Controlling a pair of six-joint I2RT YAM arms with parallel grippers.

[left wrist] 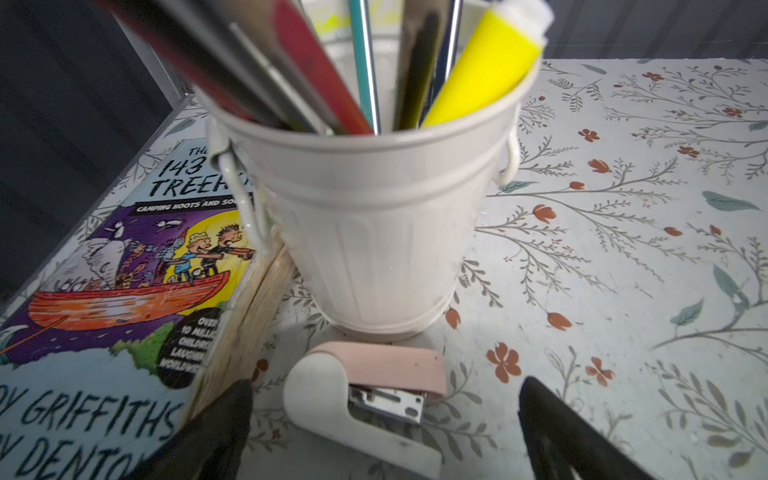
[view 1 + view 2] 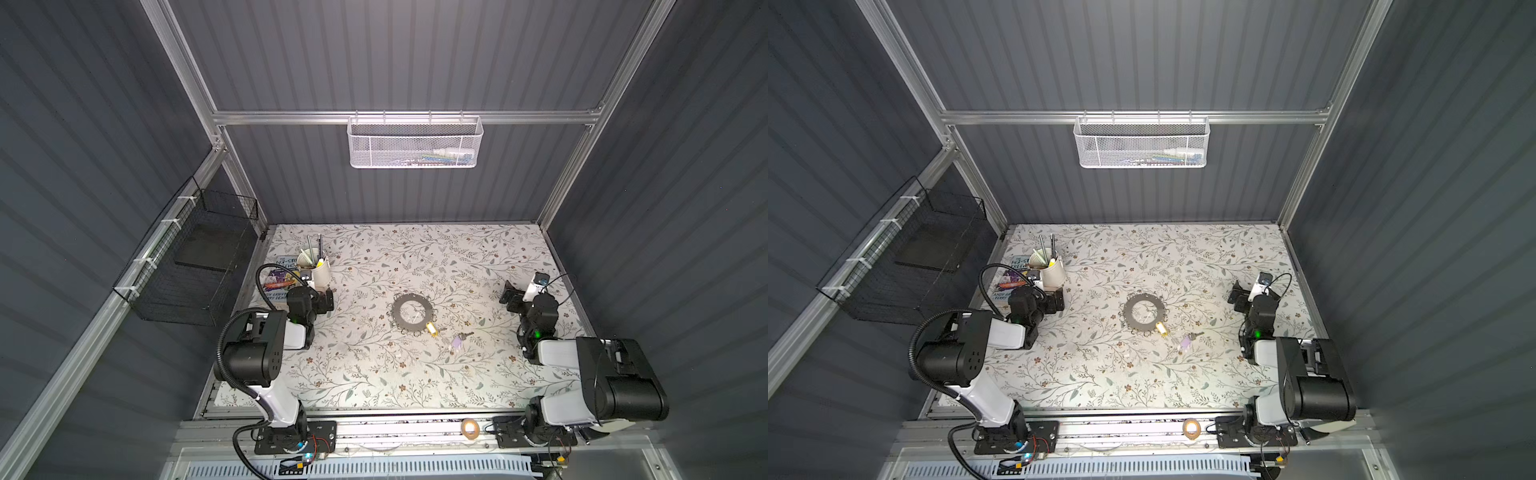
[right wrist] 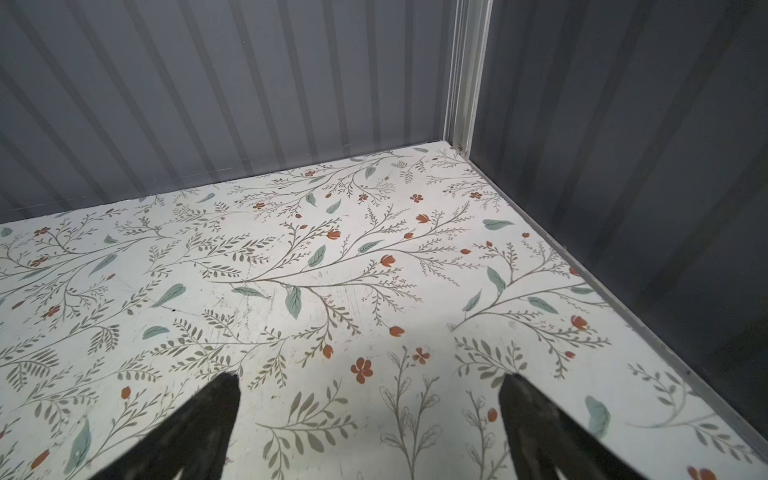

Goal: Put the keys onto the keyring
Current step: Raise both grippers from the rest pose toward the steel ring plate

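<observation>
A white pail (image 2: 320, 272) of pens stands at middle left in both top views, just beside a book (image 2: 281, 275) and a stapler (image 1: 361, 390).

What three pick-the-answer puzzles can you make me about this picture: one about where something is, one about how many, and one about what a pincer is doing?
1. Where does the yellow-tagged key lie, compared with the keyring?
A inside its hole
B just outside its rim
C far away from it

2. How many keys lie on the table?
A one
B two
C four

3. How is the right pincer?
A shut on a key
B shut and empty
C open and empty

Answers:
1 B: in both top views the yellow tag sits at the ring's outer edge.
2 B: there is the yellow-tagged key and a lilac-tagged key.
3 C: the right wrist view shows its jaws wide apart with only table between them.
</observation>
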